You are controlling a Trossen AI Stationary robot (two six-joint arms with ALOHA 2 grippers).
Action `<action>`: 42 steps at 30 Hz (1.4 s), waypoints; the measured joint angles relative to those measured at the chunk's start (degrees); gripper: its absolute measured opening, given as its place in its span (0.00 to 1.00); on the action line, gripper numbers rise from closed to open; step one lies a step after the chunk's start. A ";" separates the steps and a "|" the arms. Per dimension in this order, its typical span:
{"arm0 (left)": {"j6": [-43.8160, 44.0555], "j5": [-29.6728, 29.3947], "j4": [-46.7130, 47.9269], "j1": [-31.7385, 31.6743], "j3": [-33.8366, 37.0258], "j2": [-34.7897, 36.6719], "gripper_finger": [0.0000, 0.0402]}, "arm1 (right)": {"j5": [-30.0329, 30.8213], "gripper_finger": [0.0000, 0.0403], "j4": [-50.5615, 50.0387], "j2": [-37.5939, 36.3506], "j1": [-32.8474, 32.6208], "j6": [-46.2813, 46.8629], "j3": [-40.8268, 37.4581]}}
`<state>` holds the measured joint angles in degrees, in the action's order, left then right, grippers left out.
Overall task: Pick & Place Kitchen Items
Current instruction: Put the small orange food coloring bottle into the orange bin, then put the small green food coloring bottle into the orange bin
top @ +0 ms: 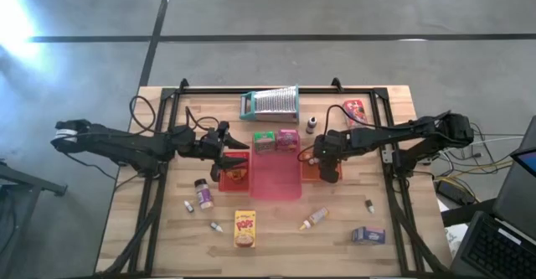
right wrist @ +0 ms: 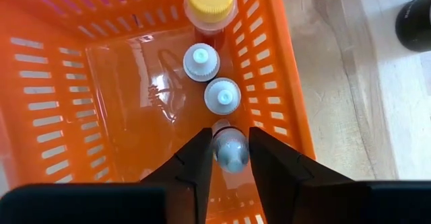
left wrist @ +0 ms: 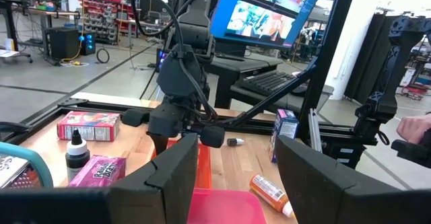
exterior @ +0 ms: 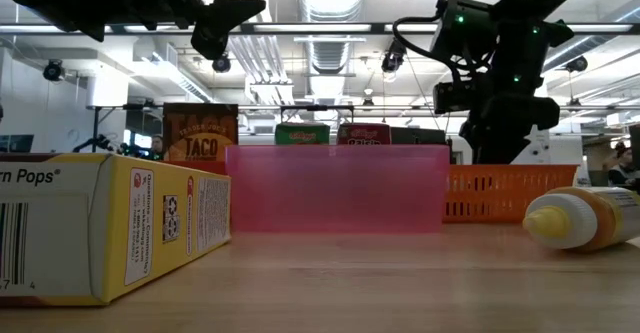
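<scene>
Right gripper (right wrist: pixel 230 158) above orange basket (right wrist: pixel 60 116), fingers closed around a tiny bottle (right wrist: pixel 230 148): lower beside two standing bottles (right wrist: pixel 212 79), release gently; left gripper (left wrist: pixel 236 167) half open, empty.

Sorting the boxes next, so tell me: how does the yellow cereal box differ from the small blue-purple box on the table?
The yellow cereal box is clearly larger than the blue-purple box. It lies near the table's front edge, about midway across, while the blue-purple box sits toward the front right corner. The colours differ: bright yellow against blue-purple. Both lie on the bare wooden table, outside the trays, with no gripper near either.
</scene>
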<state>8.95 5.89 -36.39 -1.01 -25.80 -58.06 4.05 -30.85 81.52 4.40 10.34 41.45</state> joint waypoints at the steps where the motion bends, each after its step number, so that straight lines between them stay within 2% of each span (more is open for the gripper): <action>1: 0.00 0.00 0.01 0.00 0.00 0.00 0.51 | -0.01 0.25 -0.02 0.00 0.00 0.03 0.00; 11: 0.00 0.00 0.01 0.01 0.00 0.00 0.51 | -0.02 0.40 -0.50 -0.96 0.00 -0.01 0.60; 16: 0.94 0.02 -0.01 0.03 0.00 0.00 0.51 | 0.00 0.43 -4.24 -4.00 -0.58 -0.27 3.26; 20: 2.79 0.26 0.01 0.06 0.00 0.00 0.51 | 0.42 0.41 -10.24 -7.55 -1.04 -0.05 6.65; 24: 3.31 0.29 0.36 0.06 0.00 0.00 0.51 | 0.47 0.35 -11.99 -11.04 -1.03 -0.44 9.15; 30: 10.19 0.68 2.68 0.06 0.00 0.00 0.51 | 0.50 0.26 -12.28 -15.20 -1.03 -6.79 12.23; 33: 10.69 2.01 4.88 0.01 0.02 0.17 0.51 | 0.62 0.22 -12.25 -16.93 -1.03 -9.55 13.54; 36: 11.21 6.35 11.36 0.23 -1.11 0.65 0.51 | 1.73 0.17 -12.17 -18.15 -1.03 -11.83 14.30; 38: 10.93 7.61 19.41 0.93 -3.56 0.92 0.51 | 4.55 0.14 -11.92 -18.85 -1.03 -13.64 14.47; 42: 5.21 4.02 41.15 3.04 -12.08 0.70 0.51 | 12.51 0.08 -11.73 -19.42 -0.95 -17.14 14.35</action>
<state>14.16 9.91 4.76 2.03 -37.88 -57.37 16.56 -42.58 62.09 3.45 -6.80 55.81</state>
